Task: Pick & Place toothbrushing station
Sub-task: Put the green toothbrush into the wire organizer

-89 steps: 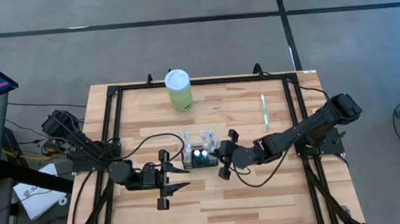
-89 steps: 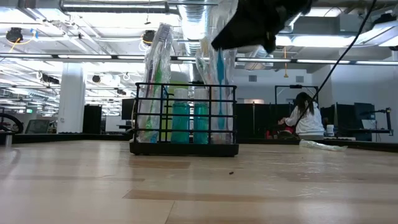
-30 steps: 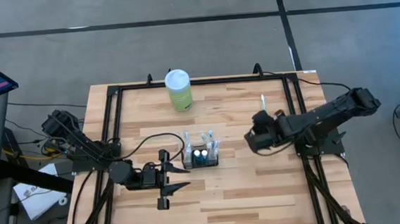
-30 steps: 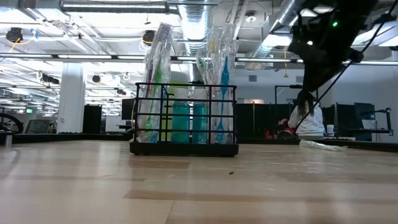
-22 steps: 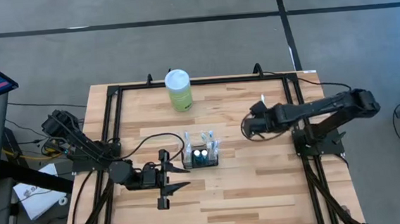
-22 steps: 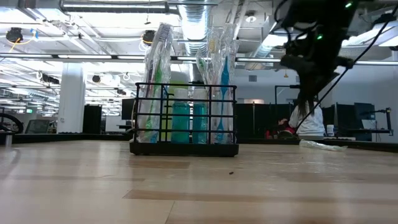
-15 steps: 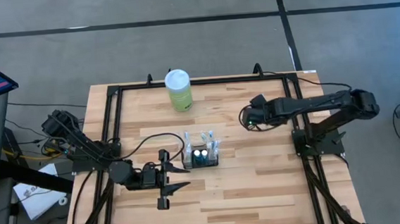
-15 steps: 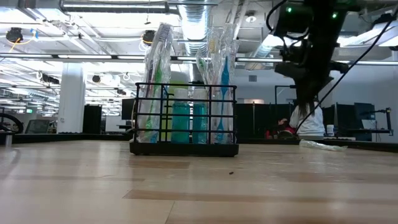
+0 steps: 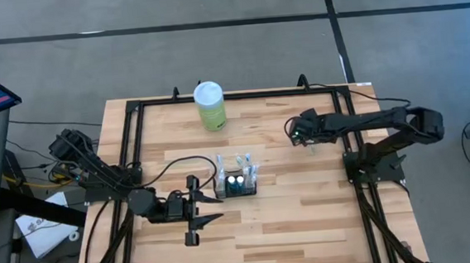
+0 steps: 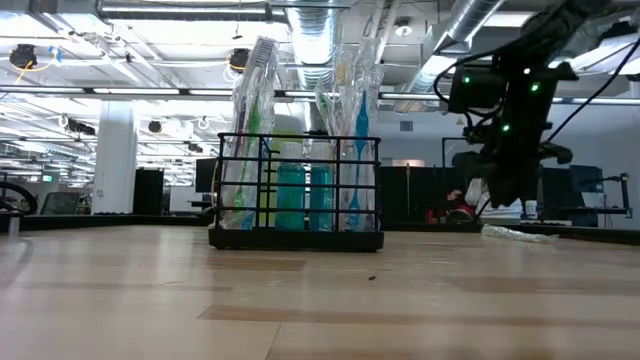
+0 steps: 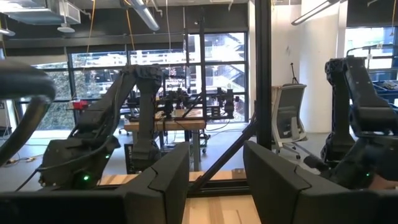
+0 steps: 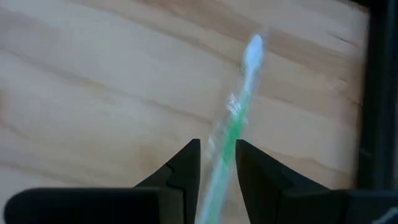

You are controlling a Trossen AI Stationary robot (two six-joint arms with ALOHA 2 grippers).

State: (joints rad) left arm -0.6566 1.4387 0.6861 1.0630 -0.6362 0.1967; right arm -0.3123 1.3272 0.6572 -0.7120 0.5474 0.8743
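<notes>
- Wooden table [image 9: 291,219] is carrying the toothbrushing station [image 9: 236,184] near its middle, already stocked with brushes and tubes.
- Right gripper [image 12: 217,163] is hovering over a loose green toothbrush [image 12: 235,127] beside the far right rail, fingers parted with the handle running between them.
- Doing this well probably means descending straight, keeping the handle centred, and pinching only once low.
- Left gripper [image 9: 203,213] is waiting open, just beside the station.
</notes>
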